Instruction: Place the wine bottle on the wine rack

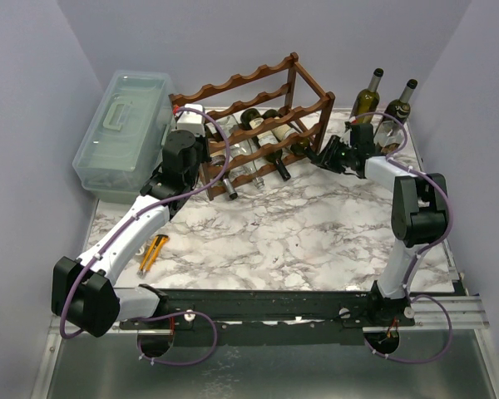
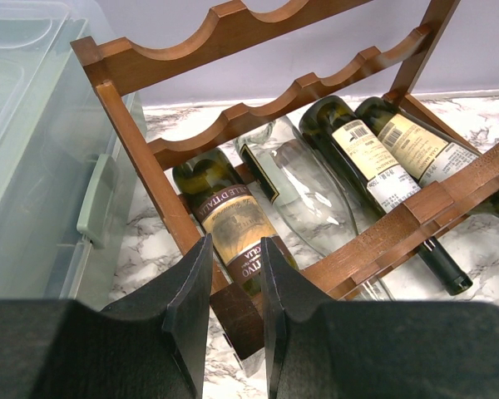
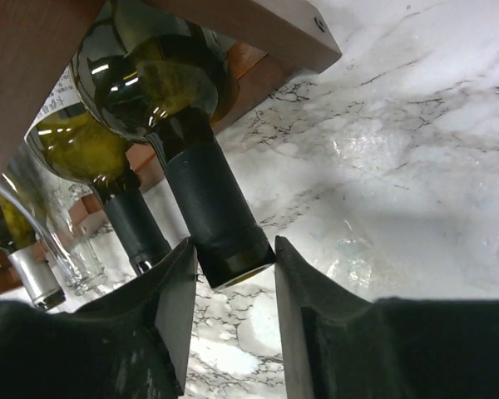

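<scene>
The dark reddish-brown wine rack (image 1: 258,83) stands at the back centre with several bottles lying on its bottom tier. The rightmost one, a green wine bottle (image 1: 302,146), lies there with its dark neck sticking out to the right. In the right wrist view its neck tip (image 3: 220,237) sits between my right gripper's (image 3: 233,245) open fingers, with a small gap on the right side. My left gripper (image 2: 235,245) is at the rack's left end. Its fingers are closed on the upper part of a rack post (image 2: 237,312).
A pale green plastic box (image 1: 121,133) stands left of the rack, close to my left arm. Two upright bottles (image 1: 368,96) stand at the back right. A yellow-handled tool (image 1: 154,252) lies at the front left. A clear bottle (image 2: 308,191) lies in the rack.
</scene>
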Controlling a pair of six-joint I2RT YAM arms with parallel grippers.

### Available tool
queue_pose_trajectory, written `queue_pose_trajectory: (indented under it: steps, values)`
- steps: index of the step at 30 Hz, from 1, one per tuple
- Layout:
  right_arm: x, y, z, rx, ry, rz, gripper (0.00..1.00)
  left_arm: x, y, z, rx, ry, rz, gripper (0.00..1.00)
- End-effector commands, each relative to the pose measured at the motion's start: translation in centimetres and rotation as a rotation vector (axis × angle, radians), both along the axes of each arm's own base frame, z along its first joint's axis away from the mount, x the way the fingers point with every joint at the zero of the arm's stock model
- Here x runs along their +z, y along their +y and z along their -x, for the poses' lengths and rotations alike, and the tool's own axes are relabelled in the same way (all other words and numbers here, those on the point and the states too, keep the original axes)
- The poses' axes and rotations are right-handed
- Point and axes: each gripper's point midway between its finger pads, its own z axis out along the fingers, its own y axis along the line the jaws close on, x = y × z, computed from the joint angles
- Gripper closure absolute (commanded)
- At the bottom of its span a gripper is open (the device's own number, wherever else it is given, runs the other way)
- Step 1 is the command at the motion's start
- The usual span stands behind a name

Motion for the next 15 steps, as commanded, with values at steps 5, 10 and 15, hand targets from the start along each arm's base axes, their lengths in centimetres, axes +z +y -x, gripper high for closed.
queue_pose_trajectory:
  steps: [5,10,15]
  values:
    - [-1.9,0.2,0.3,0.035,-0.014,-0.021,0.82,-2.7,-1.0,0.3,-0.048,0.083,-0.034,0.72]
    - [-3.3,0.7,1.2,0.037,-0.007,-0.060,0.94,-2.9,-1.1,0.2,-0.050,0.088,-0.035,0.73]
    - [-3.8,0.9,0.8,0.037,-0.003,-0.076,1.00,-2.9,-1.1,0.3,-0.050,0.088,-0.038,0.74]
